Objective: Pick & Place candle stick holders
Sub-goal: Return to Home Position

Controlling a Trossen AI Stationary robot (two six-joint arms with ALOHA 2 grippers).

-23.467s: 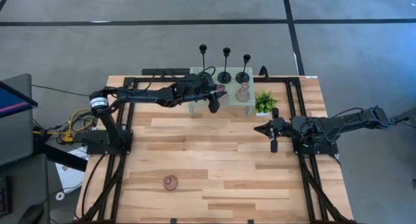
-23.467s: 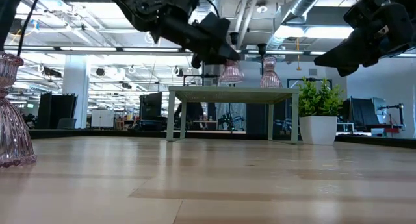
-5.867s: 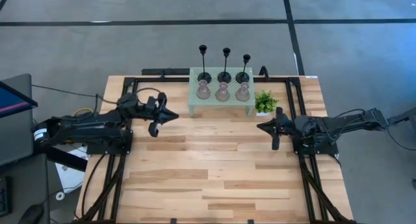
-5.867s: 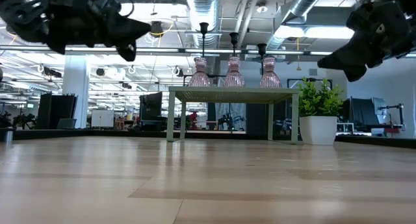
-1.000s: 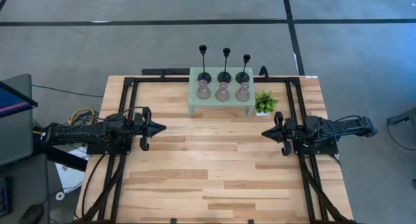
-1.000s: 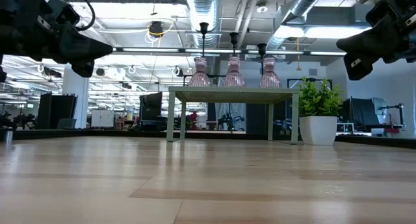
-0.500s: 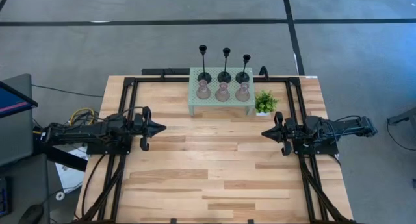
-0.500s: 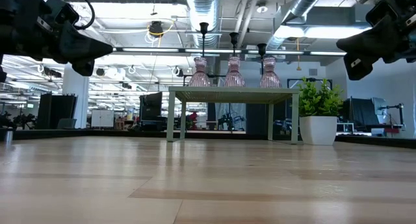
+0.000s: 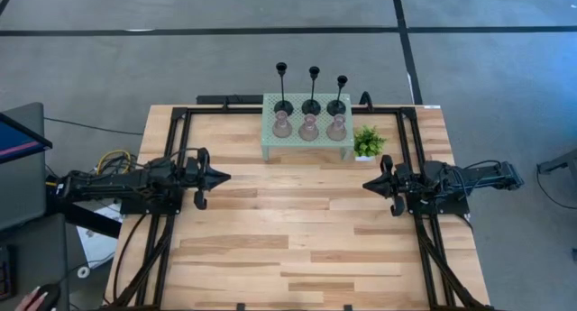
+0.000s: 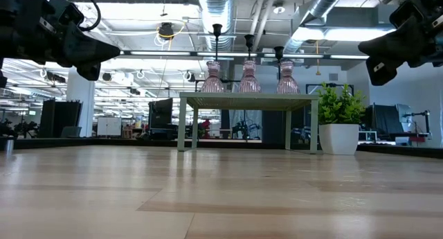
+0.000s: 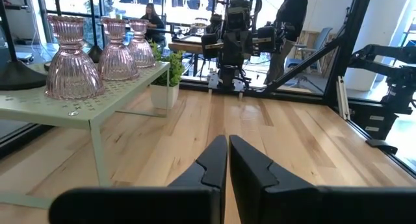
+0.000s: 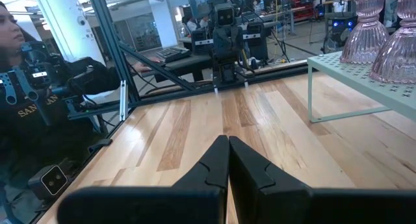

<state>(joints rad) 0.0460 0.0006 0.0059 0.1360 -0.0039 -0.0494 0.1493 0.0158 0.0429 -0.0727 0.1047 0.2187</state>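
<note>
Both arms lay folded low at the sides of the table [image 9: 297, 248], pointing inward at each other. The left gripper [image 9: 219, 177] had its fingers pressed together on nothing. The right gripper [image 9: 367, 184] was the same, closed and empty.

All six holders stood upright on the stand [image 9: 306, 149] at the middle of the table's back edge. Three black holders [image 9: 312, 90] made the back row, and three pink holders [image 9: 309, 126] stood just in front, each lined up with a black one.

From either gripper the stand lay off to one side of its pointing line, toward the back edge, not straight ahead. The right gripper was the nearer, with the plant [image 9: 367, 141] just beside the stand's end on that side.

I judged nothing was left to pick, so the only move owed was settling the arms at rest.
</note>
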